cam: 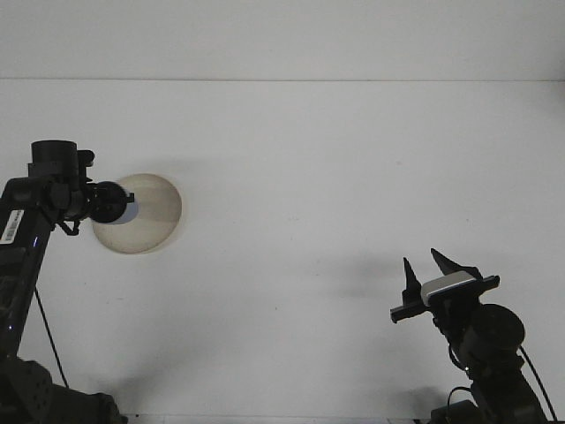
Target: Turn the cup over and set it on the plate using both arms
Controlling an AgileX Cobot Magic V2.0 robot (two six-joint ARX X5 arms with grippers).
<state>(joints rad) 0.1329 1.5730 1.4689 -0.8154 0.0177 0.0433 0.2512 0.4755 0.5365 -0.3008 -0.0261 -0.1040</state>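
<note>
While left gripper (119, 204) pinches cup (129, 208) over plate (152, 215) edge, right gripper (424, 266) idles, fingers spread.

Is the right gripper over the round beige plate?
No, the right gripper sits far across the table from the round beige plate.

so my left gripper (122, 204) is over the plate's (152, 215) left edge, seemingly clamping the bluish cup (130, 210), though it's mostly hidden. my right gripper (425, 266) is parked far right, fingers spread, above the white table (318, 159).
</note>
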